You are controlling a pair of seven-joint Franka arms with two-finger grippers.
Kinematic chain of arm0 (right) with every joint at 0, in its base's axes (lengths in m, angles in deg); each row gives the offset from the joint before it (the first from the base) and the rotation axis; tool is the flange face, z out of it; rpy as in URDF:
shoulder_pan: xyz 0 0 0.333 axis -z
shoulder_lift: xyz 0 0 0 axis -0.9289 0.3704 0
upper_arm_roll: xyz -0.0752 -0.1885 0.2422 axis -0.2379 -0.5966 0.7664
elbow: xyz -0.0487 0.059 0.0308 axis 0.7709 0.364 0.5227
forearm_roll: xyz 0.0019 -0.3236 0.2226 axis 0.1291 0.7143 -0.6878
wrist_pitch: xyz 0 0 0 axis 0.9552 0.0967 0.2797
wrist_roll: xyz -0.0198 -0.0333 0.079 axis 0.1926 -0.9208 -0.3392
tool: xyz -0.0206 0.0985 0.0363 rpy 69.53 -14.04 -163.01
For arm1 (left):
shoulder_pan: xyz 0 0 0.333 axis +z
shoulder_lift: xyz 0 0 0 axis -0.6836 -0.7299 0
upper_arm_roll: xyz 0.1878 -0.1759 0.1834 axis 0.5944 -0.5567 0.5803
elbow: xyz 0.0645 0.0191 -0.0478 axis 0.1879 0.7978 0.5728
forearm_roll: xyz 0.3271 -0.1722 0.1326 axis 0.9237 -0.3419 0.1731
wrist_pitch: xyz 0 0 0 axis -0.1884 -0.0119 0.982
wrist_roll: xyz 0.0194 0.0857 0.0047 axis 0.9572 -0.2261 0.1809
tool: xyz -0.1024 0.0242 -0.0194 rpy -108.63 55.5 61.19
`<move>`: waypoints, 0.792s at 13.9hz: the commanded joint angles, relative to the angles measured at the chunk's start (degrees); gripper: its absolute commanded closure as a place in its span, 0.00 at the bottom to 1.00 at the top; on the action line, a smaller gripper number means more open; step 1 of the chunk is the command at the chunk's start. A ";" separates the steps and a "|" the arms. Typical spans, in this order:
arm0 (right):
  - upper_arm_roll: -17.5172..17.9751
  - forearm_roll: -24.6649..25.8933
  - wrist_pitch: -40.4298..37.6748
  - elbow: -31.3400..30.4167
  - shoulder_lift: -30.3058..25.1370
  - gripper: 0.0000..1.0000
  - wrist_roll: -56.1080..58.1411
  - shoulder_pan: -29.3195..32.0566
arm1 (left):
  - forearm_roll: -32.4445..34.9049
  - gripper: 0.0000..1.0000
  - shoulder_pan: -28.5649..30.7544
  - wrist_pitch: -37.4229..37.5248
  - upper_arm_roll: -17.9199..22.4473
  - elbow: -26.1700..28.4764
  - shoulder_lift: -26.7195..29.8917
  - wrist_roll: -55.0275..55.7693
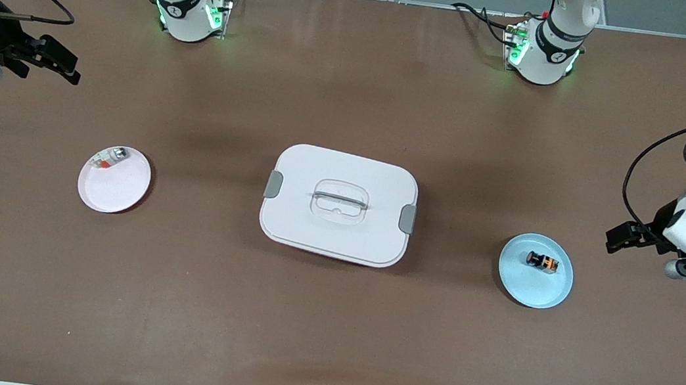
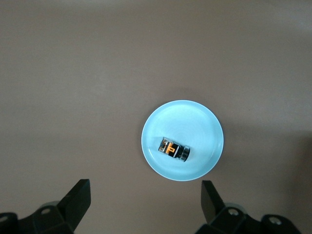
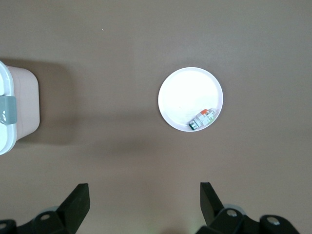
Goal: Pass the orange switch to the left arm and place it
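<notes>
The orange switch (image 1: 542, 262) was seen lying on the blue plate (image 1: 520, 281), toward the left arm's end of the tabletop (image 1: 326, 323), well apart from the box (image 1: 338, 205). The left gripper (image 2: 146, 202) and right gripper (image 3: 144, 202) were held aloft, jaws spread wide, nothing gripped.

box (image 3: 14, 109) cut off by frame edge

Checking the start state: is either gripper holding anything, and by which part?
Nothing is held. Left gripper and right gripper are open; the orange switch lies on the blue plate.
</notes>
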 commanded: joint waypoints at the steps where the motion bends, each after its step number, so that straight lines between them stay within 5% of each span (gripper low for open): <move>1: 0.06 -0.44 -0.50 -1.02 -1.50 0.00 -0.27 0.67 | -0.34 0.00 0.15 8.54 -0.19 -5.94 0.60 -1.61; 8: 0.15 -0.35 -0.60 -1.02 -1.85 0.00 -0.35 1.46 | -0.95 0.00 -2.04 14.20 0.77 -8.60 4.11 -1.53; 11: 0.15 -0.35 -0.60 -1.02 -2.12 0.00 -1.76 1.38 | -0.95 0.00 -7.13 15.87 5.15 -8.51 4.29 -1.18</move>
